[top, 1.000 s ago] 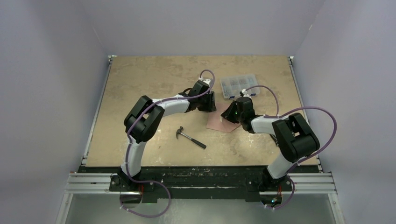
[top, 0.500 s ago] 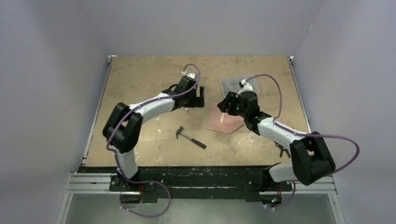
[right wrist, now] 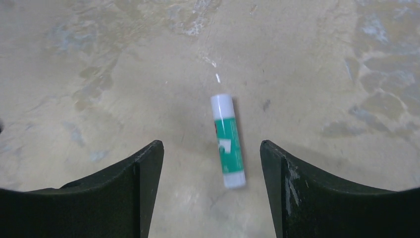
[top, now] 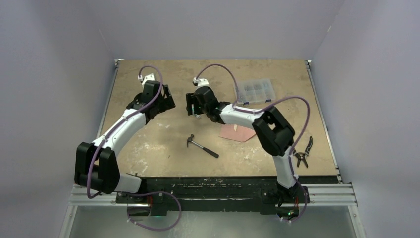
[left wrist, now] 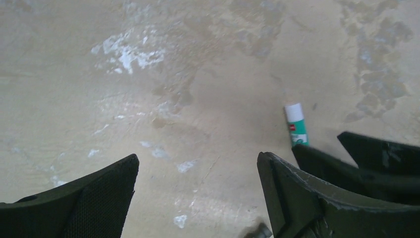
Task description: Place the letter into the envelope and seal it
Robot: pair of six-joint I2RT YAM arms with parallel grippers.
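Right gripper: the right gripper [right wrist: 210, 148] is spread wide just over a small white and green plastic glue stick [right wrist: 228, 141]; nothing is gripped
Left gripper: the left gripper [left wrist: 198, 158] is spread wide too, and only the bare tan wooden table [left wrist: 148, 74] is seen between its fingers
Envelope: one flat salmon-pink paper piece [top: 237, 133] is seen beside the right arm, near a black-handled metal hammer [top: 202, 146]; it is taken to be the envelope
Letter: no second pink sheet is seen, so it cannot be told if the letter is inside
Risk one: the round stick lies nearer one finger than the other, so it may be pushed sideways and rolled away
Risk two: the stick may be pinched near its end and flipped out
Risk three: the thin paper is not held down, so it may be dragged by the sticky tip
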